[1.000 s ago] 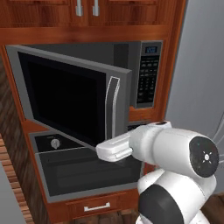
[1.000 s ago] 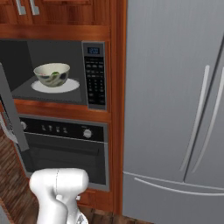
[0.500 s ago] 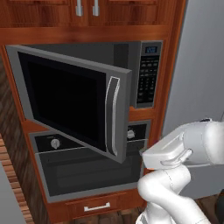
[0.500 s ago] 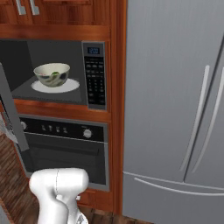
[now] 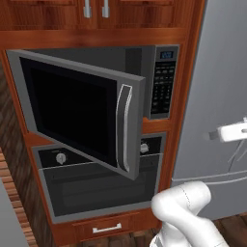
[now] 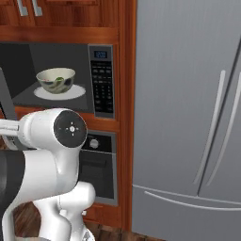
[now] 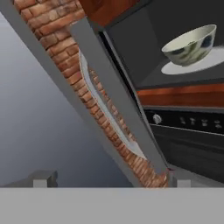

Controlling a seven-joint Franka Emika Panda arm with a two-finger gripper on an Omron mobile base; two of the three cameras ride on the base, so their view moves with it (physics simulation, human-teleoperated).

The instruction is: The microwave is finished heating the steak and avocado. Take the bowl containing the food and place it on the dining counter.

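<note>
— Where does the bowl [image 6: 56, 80] sit?
— Inside the microwave [image 5: 144, 82], on the round white plate [image 6: 60, 92], with the door [image 5: 79, 111] swung wide; the oven [image 5: 99, 181] is just below.
— And the gripper [image 7: 109, 178]?
— Its finger tips [image 7: 43, 178] stand spread wide with nothing between them, well short of the bowl, close to the door's edge and bar handle [image 7: 105, 109].

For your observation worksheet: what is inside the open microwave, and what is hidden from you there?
Inside the microwave a bowl stands on a flat white plate. The bowl's wall hides its contents, so no steak or avocado can be made out.
</note>
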